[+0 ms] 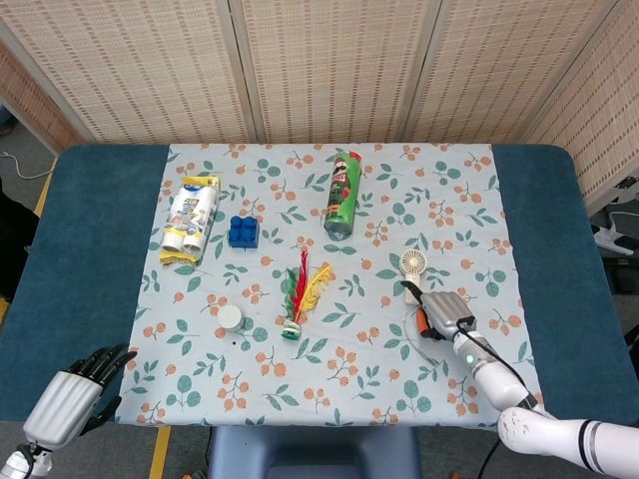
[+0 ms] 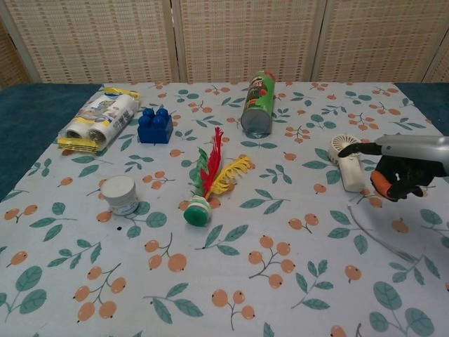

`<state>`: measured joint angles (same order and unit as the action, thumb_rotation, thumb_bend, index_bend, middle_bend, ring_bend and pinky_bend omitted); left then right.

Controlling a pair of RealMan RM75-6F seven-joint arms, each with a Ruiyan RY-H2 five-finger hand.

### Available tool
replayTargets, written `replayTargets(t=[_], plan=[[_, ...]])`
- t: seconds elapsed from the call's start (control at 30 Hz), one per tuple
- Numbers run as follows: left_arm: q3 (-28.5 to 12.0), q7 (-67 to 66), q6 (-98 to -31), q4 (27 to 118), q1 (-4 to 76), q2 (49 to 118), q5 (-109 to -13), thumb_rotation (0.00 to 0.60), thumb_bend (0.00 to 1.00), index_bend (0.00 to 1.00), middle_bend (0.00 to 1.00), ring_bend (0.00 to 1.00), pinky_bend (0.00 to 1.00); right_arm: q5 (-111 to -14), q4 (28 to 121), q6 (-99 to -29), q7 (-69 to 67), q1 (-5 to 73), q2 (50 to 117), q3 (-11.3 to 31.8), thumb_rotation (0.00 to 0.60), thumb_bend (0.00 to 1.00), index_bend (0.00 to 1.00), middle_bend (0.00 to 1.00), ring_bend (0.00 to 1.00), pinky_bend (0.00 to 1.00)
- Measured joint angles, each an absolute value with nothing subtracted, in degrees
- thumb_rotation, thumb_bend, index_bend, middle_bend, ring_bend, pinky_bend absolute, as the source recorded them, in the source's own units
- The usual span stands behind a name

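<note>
Chest view shows the right hand (image 2: 402, 168), fingers apart and holding nothing, hanging just right of the white handheld fan (image 2: 349, 163) lying right of centre on the floral cloth (image 2: 231, 281); closing off-centre, it could well shove the fan aside.

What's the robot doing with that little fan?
The right hand is reaching in over the handle of the small white fan lying on the flowery cloth, but it isn't holding it yet. The left hand rests at the table's near corner, holding nothing.
</note>
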<state>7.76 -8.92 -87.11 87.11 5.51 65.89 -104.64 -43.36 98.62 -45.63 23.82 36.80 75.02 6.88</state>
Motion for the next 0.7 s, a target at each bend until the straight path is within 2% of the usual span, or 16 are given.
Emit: replayTargets(t=[0.27,0.7], plan=[[7.5,-8.7,-87.3,87.1,5.5,65.8,-104.6,0.600,0.34,0.16,0.12,0.18,0.47,-37.9,96.4,-47.7,25.8,39.2,76.9,5.7,0.600,0.74,0.00,0.71,0.65,0.69],[7.5,-8.8,-87.2,87.1,5.5,65.8,-104.6,0.600,0.34,0.16,0.12,0.17,0.47,-34.9,94.0,-50.6,27.7,40.9,79.1,3.6,0.600,0.74,0.00,0.71,0.65,0.69]])
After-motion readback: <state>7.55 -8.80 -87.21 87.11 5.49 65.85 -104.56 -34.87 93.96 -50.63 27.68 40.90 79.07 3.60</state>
